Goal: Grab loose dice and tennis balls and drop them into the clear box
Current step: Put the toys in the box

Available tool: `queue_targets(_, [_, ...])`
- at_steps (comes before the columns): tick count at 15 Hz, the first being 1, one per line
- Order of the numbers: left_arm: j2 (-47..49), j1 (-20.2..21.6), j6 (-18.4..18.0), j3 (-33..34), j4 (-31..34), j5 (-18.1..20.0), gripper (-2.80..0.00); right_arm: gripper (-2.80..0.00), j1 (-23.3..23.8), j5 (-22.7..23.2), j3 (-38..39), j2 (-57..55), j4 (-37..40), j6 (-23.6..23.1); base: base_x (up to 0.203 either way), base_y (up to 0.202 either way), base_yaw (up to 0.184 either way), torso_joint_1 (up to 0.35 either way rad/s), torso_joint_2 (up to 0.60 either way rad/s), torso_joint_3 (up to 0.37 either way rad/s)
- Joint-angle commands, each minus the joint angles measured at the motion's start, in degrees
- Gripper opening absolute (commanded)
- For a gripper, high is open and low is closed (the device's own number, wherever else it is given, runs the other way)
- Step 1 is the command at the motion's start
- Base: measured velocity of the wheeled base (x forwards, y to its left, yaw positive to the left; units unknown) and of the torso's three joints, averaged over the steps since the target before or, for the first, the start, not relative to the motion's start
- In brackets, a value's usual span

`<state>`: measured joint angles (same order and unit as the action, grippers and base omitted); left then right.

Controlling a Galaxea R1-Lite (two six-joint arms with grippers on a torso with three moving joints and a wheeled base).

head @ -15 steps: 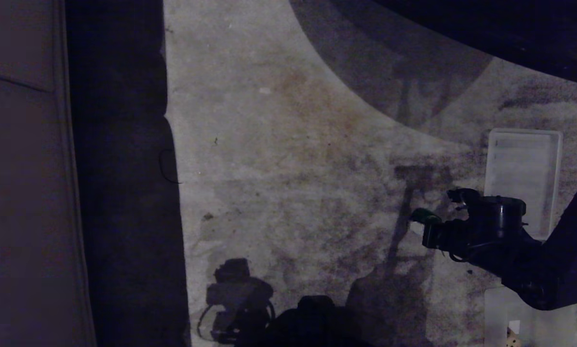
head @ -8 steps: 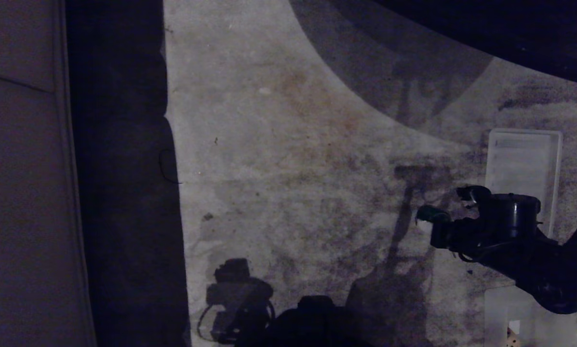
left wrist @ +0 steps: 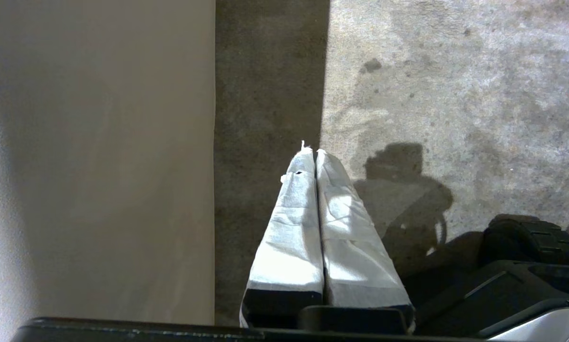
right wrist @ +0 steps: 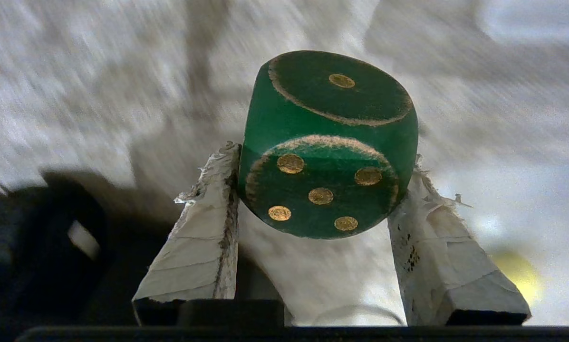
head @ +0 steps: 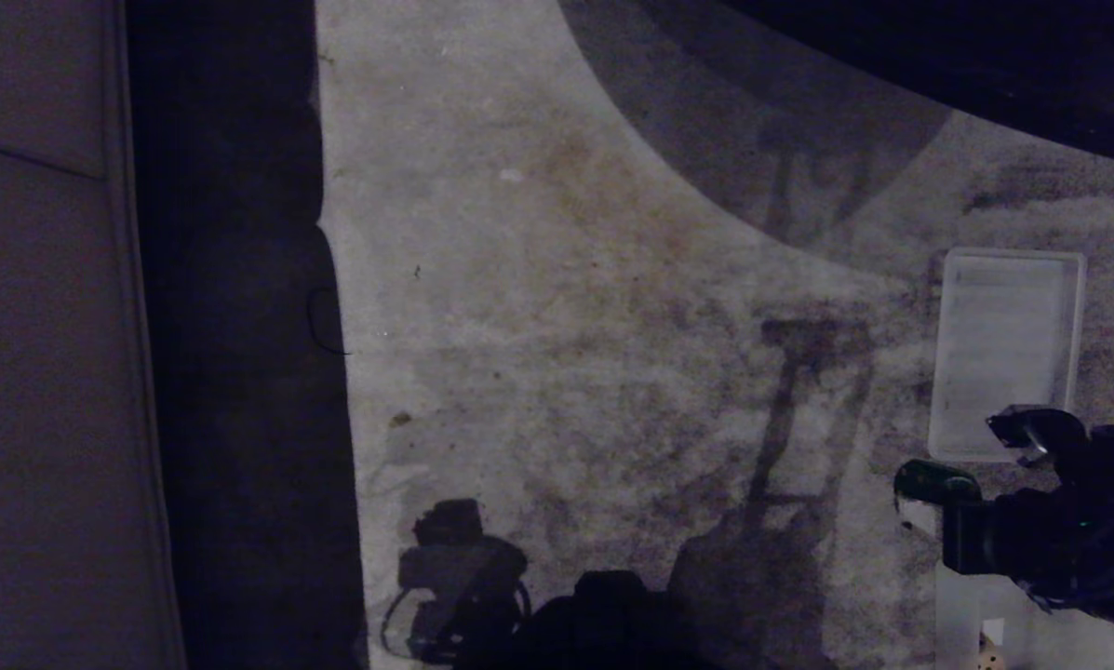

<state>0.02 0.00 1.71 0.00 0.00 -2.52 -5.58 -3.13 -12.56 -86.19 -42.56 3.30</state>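
Carpet [head: 566, 279] fills floor; sofa edge [head: 45, 372] far left

Lid [head: 1003, 354] lies flat at right, just beyond right gripper [head: 929, 493]; box [head: 957, 605] at near right corner, partly cut off, beige die [head: 989, 661] inside

Your right gripper about half open, clamped on green die [right wrist: 327, 142], die off floor, between lid and box

Left gripper [left wrist: 316, 156] parked near left, fingers pressed together, empty

Die looks rigid, hard, probably wood, light; flat faces suit padded fingers [right wrist: 208, 228]

You hold opposite faces near tips; rounded corners could slip, so keep squeeze square
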Motion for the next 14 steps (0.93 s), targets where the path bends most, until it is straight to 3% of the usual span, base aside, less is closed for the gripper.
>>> queue_targets(1, [0.1,0.0,0.1,0.0,0.0,0.0,-2.8,-2.8,0.0,-1.0,3.3,12.8,4.6,-0.5,0.0,0.0,0.0,0.0,0.0,0.0])
queue_targets(5, [0.0,0.0,0.1,0.0,0.0,0.0,-2.8,-2.8,0.0,-1.2,9.9,30.7,13.9,-2.8,0.0,0.0,0.0,0.0,0.0,0.0])
queue_targets(9, [0.0,0.0,0.1,0.0,0.0,0.0,-2.8,-2.8,0.6,-0.6,12.1,51.9,30.3,-4.0,0.0,0.0,0.0,0.0,0.0,0.0])
queue_targets(14, [0.0,0.0,0.1,0.0,0.0,0.0,-2.8,-2.8,5.8,3.1,12.9,69.7,40.3,-4.5,0.0,0.0,0.0,0.0,0.0,0.0])
